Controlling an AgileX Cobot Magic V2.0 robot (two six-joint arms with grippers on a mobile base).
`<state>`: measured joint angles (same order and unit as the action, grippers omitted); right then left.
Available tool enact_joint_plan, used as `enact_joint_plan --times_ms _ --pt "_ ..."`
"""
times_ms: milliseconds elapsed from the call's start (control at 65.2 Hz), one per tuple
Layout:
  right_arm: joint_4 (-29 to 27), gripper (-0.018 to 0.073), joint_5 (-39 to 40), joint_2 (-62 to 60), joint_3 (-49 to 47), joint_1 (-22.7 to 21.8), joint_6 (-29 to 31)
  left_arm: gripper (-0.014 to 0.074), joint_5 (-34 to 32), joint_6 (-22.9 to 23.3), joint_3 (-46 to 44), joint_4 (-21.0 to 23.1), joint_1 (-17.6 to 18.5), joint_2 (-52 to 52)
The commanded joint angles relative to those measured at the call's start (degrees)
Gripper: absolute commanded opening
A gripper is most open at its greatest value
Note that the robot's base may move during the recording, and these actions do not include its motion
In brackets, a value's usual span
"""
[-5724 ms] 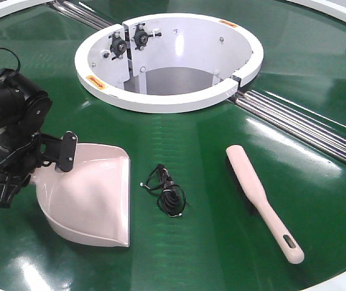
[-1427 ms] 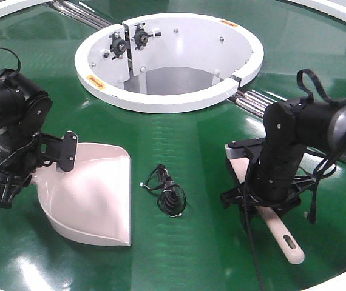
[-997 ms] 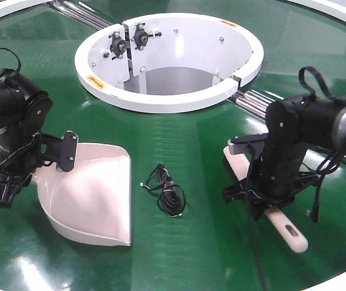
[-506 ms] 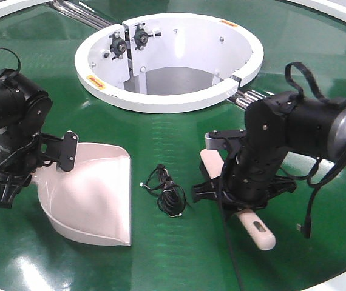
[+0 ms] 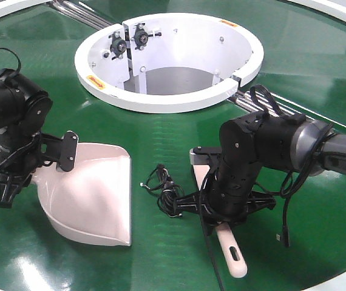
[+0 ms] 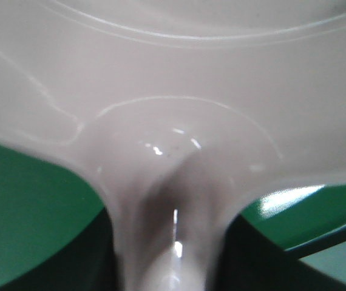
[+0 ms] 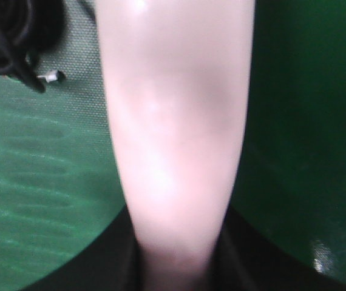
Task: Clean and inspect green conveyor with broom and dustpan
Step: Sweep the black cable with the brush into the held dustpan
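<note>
The pale pink dustpan [image 5: 91,194] lies on the green conveyor [image 5: 161,136] at the left, its flat lip facing right. My left gripper [image 5: 6,182] is shut on its handle; the left wrist view shows the dustpan's back [image 6: 173,91] narrowing into the neck between the jaws of that gripper [image 6: 167,267]. My right gripper [image 5: 224,206] is shut on the middle of the broom [image 5: 234,254], whose slotted handle end sticks out below. In the right wrist view the broom [image 7: 173,121] fills the centre, clamped by the right gripper [image 7: 176,260]. The bristles are hidden.
A tangle of black cable [image 5: 168,195] lies on the belt between the dustpan lip and the broom, and shows as a black cable [image 7: 9,42] at the top left of the right wrist view. The white ring housing [image 5: 167,97] stands behind. Silver roller rails [image 5: 306,124] run off to the right.
My right arm came in, shut on the broom and has carried it leftwards across the belt, up to the black cable. The left arm and dustpan have not moved.
</note>
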<state>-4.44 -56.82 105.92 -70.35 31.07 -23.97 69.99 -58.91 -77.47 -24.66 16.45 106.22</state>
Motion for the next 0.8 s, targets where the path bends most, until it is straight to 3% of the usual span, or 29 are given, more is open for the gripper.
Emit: enact_joint_plan --times_ms 0,384,598,783 --pt "-1.7 -0.0004 0.9 -2.2 -2.0 0.0 0.3 -0.0006 0.2 0.8 -1.6 -1.0 0.3 -2.4" --pt "-4.4 -0.0004 -7.6 4.2 -11.1 2.0 2.6 -0.0006 0.2 0.8 -1.6 -1.0 0.3 -2.4" --pt "-5.4 -0.0004 -10.0 9.5 -20.4 7.3 2.8 -0.0006 0.2 0.8 -1.6 -1.0 0.3 -2.4" --pt "-9.7 -0.0004 -13.1 14.7 -31.2 10.7 4.4 -0.0006 0.2 0.8 -1.6 -1.0 0.3 -2.4"
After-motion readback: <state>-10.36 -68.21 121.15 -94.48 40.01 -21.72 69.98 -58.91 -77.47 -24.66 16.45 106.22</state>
